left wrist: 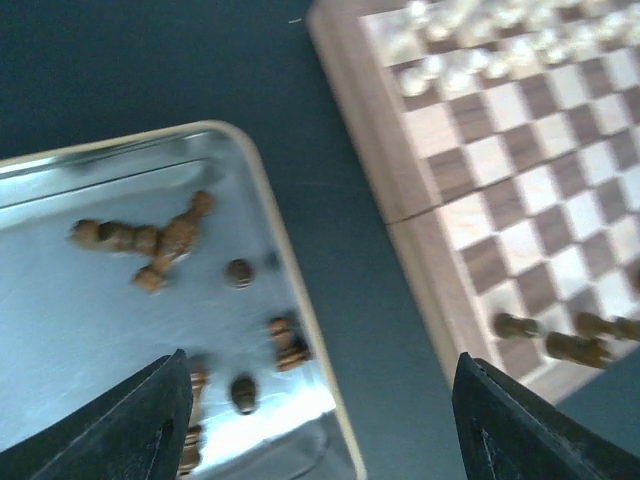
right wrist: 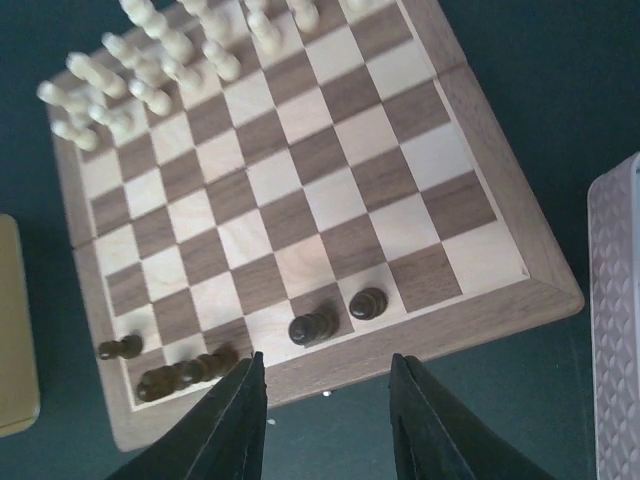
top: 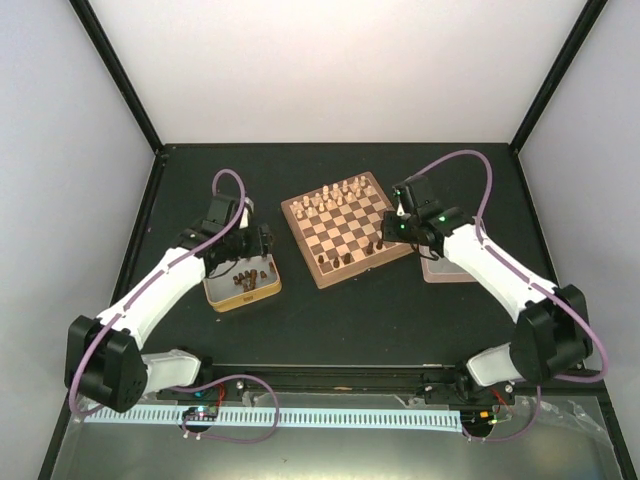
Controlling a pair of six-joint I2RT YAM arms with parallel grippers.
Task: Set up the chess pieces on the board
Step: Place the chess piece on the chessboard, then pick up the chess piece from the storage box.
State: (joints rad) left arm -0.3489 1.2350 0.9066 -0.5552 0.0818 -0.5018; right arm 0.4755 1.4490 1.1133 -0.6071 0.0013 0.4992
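Dark-brown chess pieces (left wrist: 175, 238) lie in a metal tin (left wrist: 80, 320) beside the board (left wrist: 370, 130).

No readable text, label, brand or number anywhere.

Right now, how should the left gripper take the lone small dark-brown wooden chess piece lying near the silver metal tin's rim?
Probably straight from above, pinching the lone piece across its rounded body. It lies apart from the clustered pieces, so there is room either side; keep the left gripper clear of the tin rim.
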